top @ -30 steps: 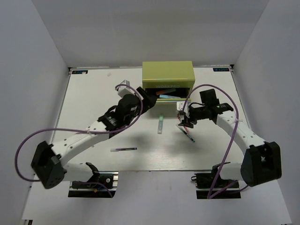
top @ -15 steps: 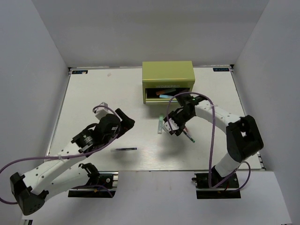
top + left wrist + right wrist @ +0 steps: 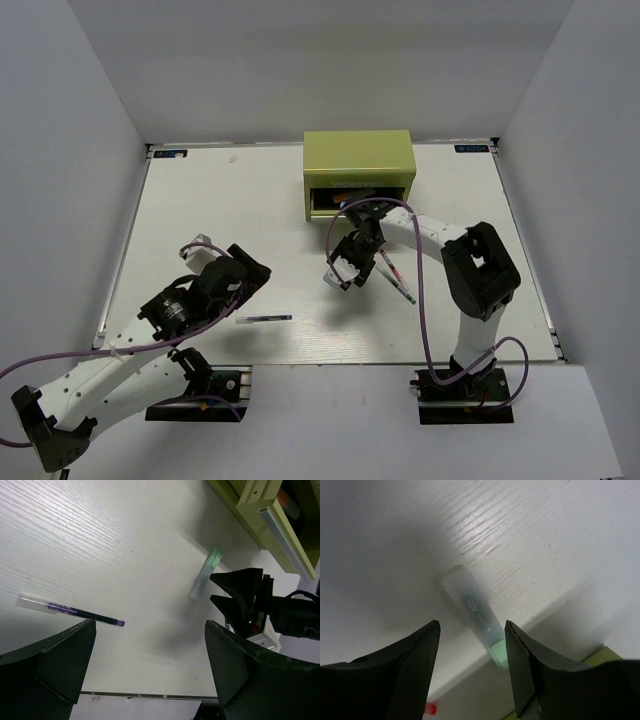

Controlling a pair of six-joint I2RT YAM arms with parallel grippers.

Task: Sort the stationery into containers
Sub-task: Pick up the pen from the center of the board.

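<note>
A pale stubby marker (image 3: 474,609) with a teal cap lies on the table. My right gripper (image 3: 472,626) is open just above it, one finger on each side; in the top view the gripper (image 3: 340,274) hides the marker. A thin red pen (image 3: 396,278) lies to its right. A dark-blue pen (image 3: 264,319) lies near the front and also shows in the left wrist view (image 3: 70,611). My left gripper (image 3: 252,268) is open and empty, above the table (image 3: 150,680), left of the marker (image 3: 205,573). The yellow-green chest (image 3: 358,162) has a drawer (image 3: 358,200) open with markers inside.
The chest stands at the table's far middle, its open drawer edge (image 3: 277,527) close behind the right gripper (image 3: 240,600). White walls enclose the table on three sides. The right arm's purple cable (image 3: 335,232) loops over the marker area.
My left arm has drawn back from the chest toward the near left. My right gripper has moved left from the red pen to over the teal-capped marker.
</note>
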